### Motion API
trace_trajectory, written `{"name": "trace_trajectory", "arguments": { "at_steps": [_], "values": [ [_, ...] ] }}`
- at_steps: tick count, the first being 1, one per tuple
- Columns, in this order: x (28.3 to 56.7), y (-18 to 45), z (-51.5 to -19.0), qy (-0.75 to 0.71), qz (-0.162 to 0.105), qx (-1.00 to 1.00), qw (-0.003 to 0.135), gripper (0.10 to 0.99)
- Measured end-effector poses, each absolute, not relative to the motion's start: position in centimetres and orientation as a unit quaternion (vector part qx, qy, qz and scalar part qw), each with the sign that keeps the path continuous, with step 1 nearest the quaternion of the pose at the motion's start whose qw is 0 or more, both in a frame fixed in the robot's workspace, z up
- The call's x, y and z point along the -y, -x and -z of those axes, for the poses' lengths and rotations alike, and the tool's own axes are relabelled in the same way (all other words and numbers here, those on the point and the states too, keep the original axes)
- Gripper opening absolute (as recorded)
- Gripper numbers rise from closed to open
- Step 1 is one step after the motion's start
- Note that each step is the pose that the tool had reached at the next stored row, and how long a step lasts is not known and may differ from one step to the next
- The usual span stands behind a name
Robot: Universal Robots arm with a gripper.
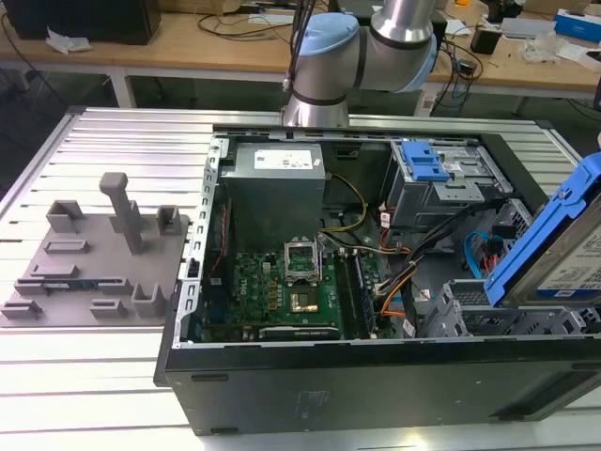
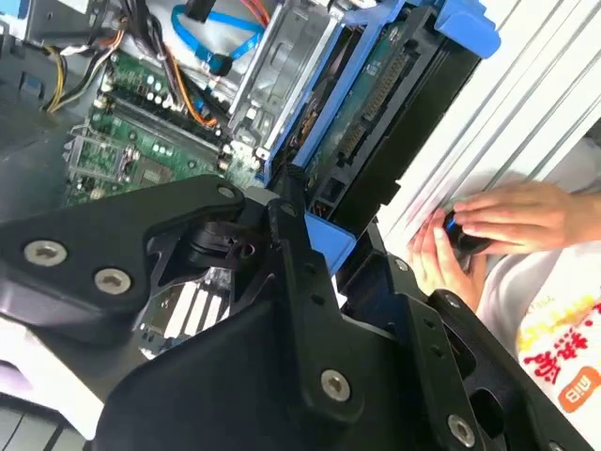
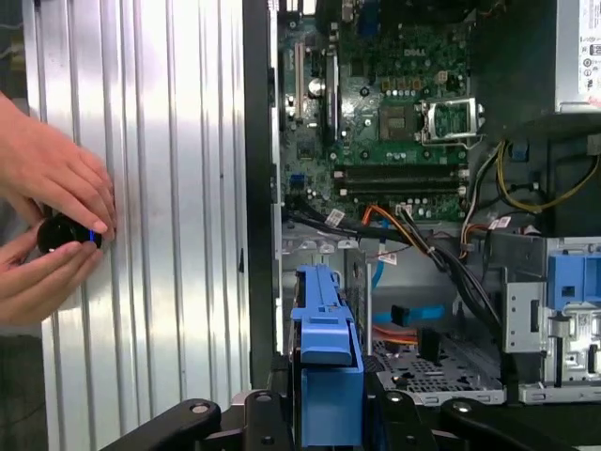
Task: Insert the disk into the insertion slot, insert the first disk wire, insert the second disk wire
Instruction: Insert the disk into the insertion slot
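The disk (image 1: 554, 249), a white-labelled drive in a bright blue carrier, hangs tilted at the exterior view's right, over the open computer case. In both wrist views my gripper (image 3: 324, 413) is shut on the disk (image 3: 324, 352), with black fingers (image 2: 282, 235) clamping the blue frame (image 2: 371, 113). The insertion slot (image 1: 465, 310), a grey perforated cage (image 3: 427, 371), lies just below and beside the disk. The second disk wire (image 1: 477, 252), a thin light-blue cable (image 3: 413, 315), curls loose next to the cage. An orange-and-black wire bundle (image 3: 404, 225) runs from the motherboard toward it.
A grey bay with a blue latch (image 1: 427, 167) stands behind the cage, and the power supply (image 1: 277, 178) and motherboard (image 1: 282, 287) lie further in. A person's hands (image 3: 52, 235) hold a small black object on the ribbed aluminium table (image 3: 160, 188) beside the case. A grey fixture plate (image 1: 94, 263) lies at the exterior view's left.
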State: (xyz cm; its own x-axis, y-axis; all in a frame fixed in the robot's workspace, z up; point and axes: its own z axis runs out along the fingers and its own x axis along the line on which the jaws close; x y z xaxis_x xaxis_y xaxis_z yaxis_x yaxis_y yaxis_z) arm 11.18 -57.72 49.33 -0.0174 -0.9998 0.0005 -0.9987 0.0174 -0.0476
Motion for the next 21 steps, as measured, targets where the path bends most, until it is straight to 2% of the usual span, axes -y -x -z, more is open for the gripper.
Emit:
{"name": "trace_trajectory", "arguments": {
  "at_steps": [7,9,17,21],
  "values": [
    [57.7,-10.3,-49.3,0.7,0.0,-0.713,0.041,0.369],
    [57.6,-10.4,-49.2,0.7,-0.001,-0.713,0.043,0.369],
    [55.4,-10.4,-49.0,0.7,0.003,-0.713,0.04,0.369],
    [54.6,-10.4,-48.5,0.7,0.012,-0.713,0.031,0.369]
  ]
}}
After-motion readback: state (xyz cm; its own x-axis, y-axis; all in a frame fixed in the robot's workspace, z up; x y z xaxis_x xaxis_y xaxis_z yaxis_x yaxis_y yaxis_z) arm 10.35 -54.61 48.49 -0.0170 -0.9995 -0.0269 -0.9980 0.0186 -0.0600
